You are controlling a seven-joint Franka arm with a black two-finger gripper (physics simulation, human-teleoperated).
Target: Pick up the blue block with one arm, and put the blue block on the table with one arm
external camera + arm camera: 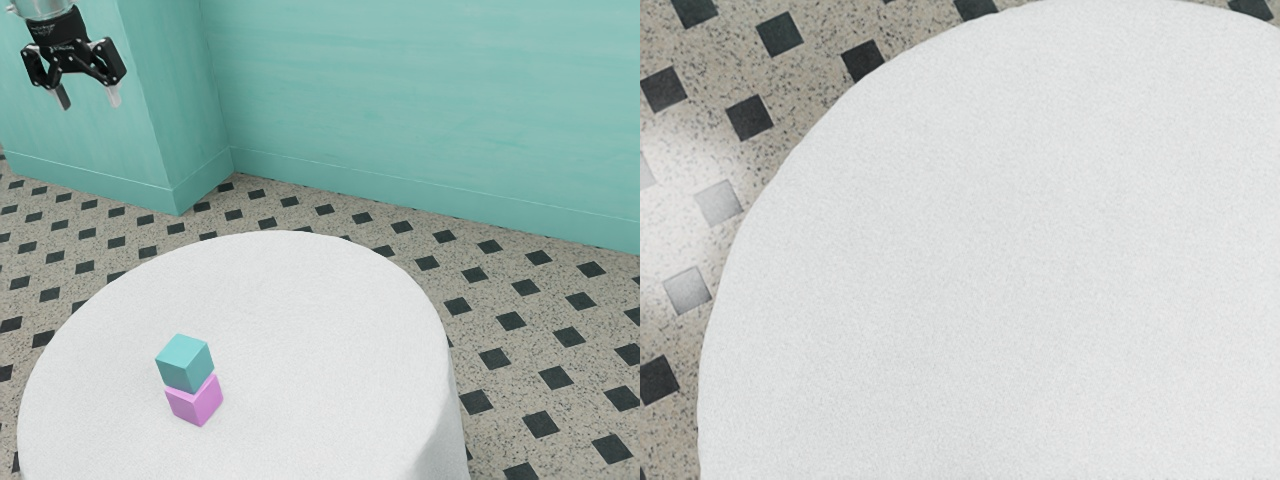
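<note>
We hold our pincer high, its fingers spread with nothing between them. The blue block lies well apart from the pincer and well below it, resting on top of the pink block, which stands on the white-covered counter.

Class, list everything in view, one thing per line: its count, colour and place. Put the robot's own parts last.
table: one, white, exterior view's lower part
pink block: one, pink, on the table
blue block: one, blue-green, stacked on the pink block
floor: one, speckled beige, around the table
squares: many, mostly dark, in the floor
walls: several faces, teal, beyond the table
arm: one, pale, exterior view's upper left
end effector: one, black, open, below the arm
</note>
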